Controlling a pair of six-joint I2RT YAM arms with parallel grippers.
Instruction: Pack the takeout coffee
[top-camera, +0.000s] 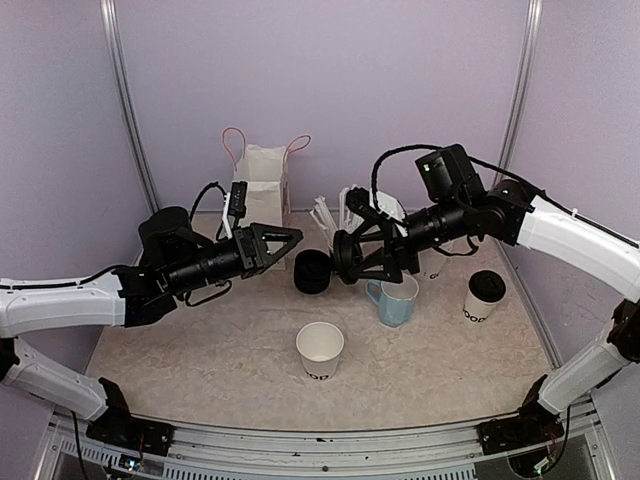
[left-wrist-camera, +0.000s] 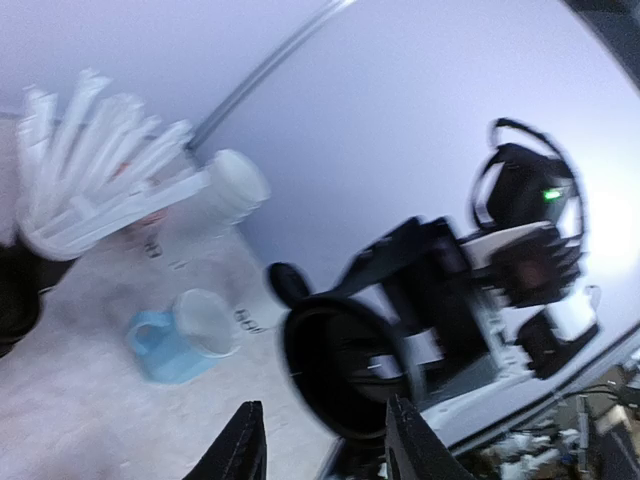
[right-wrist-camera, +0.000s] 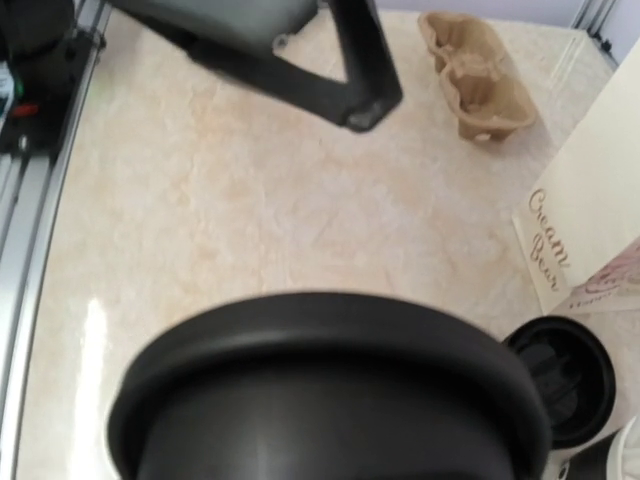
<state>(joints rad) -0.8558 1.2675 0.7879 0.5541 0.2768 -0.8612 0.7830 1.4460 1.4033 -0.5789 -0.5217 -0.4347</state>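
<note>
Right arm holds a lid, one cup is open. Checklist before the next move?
1. Right gripper shut on lid: ok.
2. Left gripper clear of lid: ok; fingers apart.
3. Open cup upright, nothing over it: ok.
4. Lid level for capping: not ok, it stands on edge.
5. Mug off the path to the cup: probably ok.
6. Other cup lidded: ok.

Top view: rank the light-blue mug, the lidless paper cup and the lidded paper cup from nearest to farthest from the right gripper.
From the right gripper:
1. The light-blue mug, just below it and to the right.
2. The lidless paper cup, front centre of the table.
3. The lidded paper cup, far right.
</note>
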